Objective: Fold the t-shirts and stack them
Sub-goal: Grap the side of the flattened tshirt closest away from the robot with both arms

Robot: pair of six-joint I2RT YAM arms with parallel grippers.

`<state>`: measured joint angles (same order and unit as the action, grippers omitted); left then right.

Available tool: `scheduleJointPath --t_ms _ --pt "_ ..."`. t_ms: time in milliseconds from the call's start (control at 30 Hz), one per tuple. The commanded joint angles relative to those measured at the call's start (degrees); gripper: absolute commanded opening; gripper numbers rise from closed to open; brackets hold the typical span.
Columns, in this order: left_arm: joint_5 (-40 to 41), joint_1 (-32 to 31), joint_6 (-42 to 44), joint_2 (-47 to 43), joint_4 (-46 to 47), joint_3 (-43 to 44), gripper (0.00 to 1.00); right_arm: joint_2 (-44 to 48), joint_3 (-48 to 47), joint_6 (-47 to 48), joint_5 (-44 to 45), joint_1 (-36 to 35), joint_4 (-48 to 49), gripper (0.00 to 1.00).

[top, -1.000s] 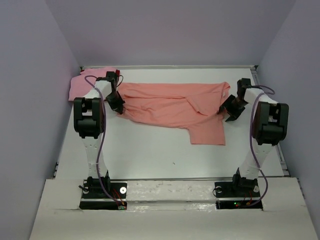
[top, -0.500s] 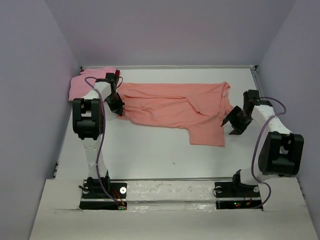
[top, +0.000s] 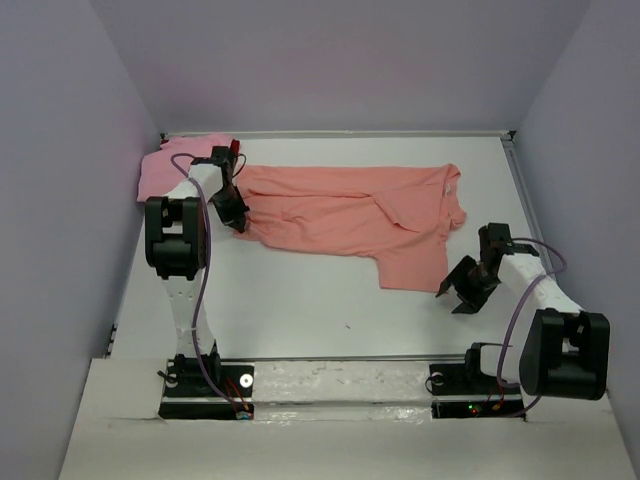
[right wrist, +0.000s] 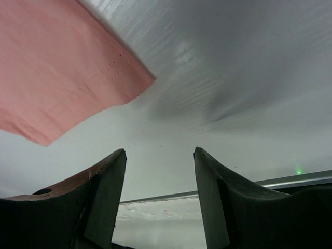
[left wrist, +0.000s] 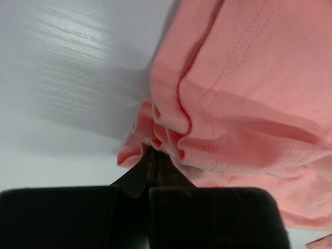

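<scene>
A salmon-orange t-shirt (top: 350, 215) lies spread and rumpled across the far middle of the table. One flap hangs toward the front at its right part. My left gripper (top: 240, 213) is shut on the shirt's bunched left edge (left wrist: 166, 140), low at the table. A lighter pink t-shirt (top: 165, 168) lies folded in the far left corner behind the left arm. A bit of dark red (top: 235, 148) shows beside it. My right gripper (top: 456, 293) is open and empty over bare table, just right of the flap's front corner (right wrist: 62, 88).
The white table (top: 300, 300) has a raised rim at its near edge (right wrist: 290, 180) and purple walls on three sides. Both arm bases sit on the front ledge.
My right arm has swung from the shirt's right edge toward the front, and now sits beside the front flap's corner. The left gripper keeps its hold and has not moved.
</scene>
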<state>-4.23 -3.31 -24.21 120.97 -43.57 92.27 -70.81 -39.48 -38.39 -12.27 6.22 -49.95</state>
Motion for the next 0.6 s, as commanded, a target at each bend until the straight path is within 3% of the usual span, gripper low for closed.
scheduleJointPath --t_ms 0,367,567 --pt "0.28 -0.20 1.62 -2.76 -2.31 1.68 0.00 1.90 -0.24 -1.51 3.47 -1.56 4.16 0.61" --pt "-0.08 -0.20 2.23 -3.19 -2.66 2.92 0.00 -4.42 -2.88 -0.81 8.49 -1.56 9.08 0.59" --pt "-0.25 -0.20 2.32 -3.11 -2.75 3.18 0.00 -8.03 -3.93 -0.98 9.72 -1.56 12.07 0.51"
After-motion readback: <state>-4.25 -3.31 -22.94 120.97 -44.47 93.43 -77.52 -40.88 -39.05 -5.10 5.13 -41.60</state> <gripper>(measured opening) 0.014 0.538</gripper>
